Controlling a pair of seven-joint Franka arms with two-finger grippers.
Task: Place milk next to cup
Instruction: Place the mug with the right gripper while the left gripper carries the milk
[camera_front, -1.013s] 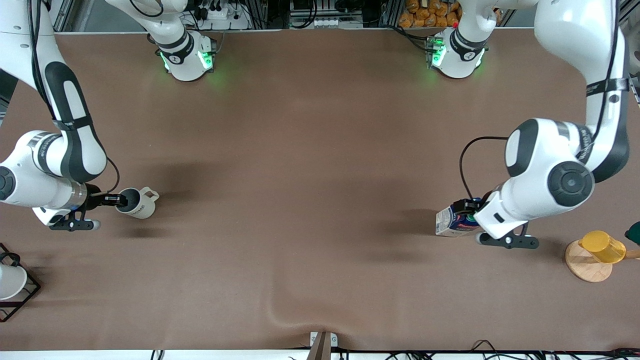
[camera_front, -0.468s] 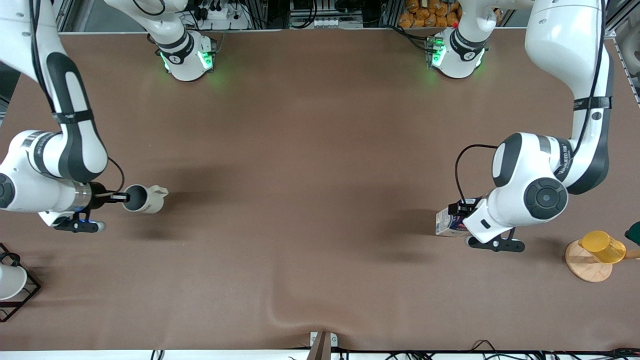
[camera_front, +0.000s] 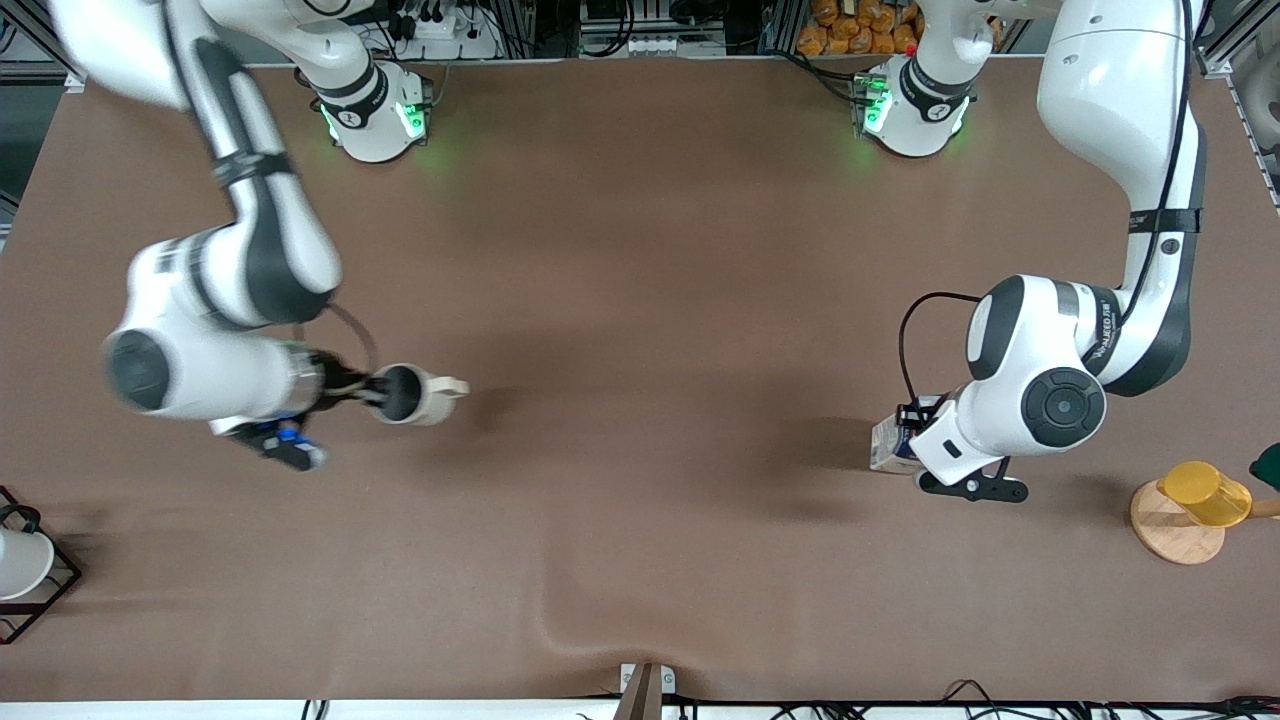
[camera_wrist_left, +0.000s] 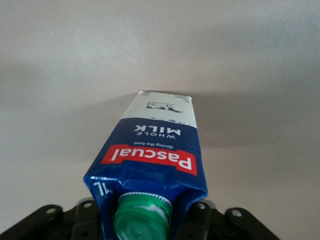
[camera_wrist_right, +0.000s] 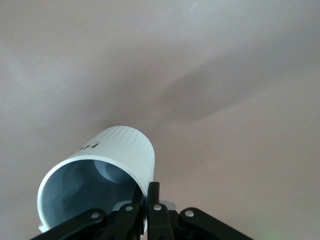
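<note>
Jaws of the right gripper (camera_front: 372, 392) pinch the cup (camera_front: 412, 394) rim, carrying it over the table (camera_front: 640, 250); the left gripper (camera_front: 915, 425) clamps the milk (camera_front: 884, 443) top, ready for pairing.

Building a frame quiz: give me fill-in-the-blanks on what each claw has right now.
1. The right claw pinches the rim of the ____.
2. The left claw is shut on the ____.
3. The milk's cap is ____ in colour.
4. The yellow cup hangs on a ____ mug stand at the left arm's end of the table.

Missing words: cup; milk; green; wooden
</note>
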